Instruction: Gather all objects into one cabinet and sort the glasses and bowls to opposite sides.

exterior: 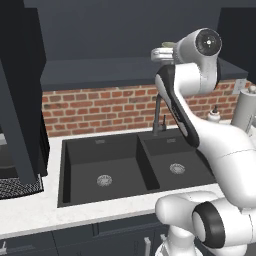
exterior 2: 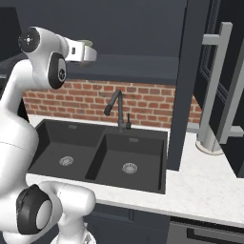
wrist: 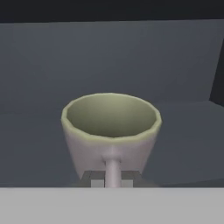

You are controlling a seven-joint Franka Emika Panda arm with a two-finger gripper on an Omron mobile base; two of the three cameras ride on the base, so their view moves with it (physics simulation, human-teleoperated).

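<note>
Mug (wrist: 111, 131), clamped by its handle in the gripper (wrist: 112, 178), hovering upright over the cabinet (wrist: 183, 144) floor; lowering gently, keeping level, choosing one side of the cabinet.

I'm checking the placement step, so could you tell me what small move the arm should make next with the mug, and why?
Probably lower the mug a little onto the cabinet floor before letting go. The hand view shows it upright, its handle facing the camera at the gripper, with the dark cabinet interior behind and below it. Whether the mug already touches the floor cannot be told, so a gentle descent seems safest.
</note>
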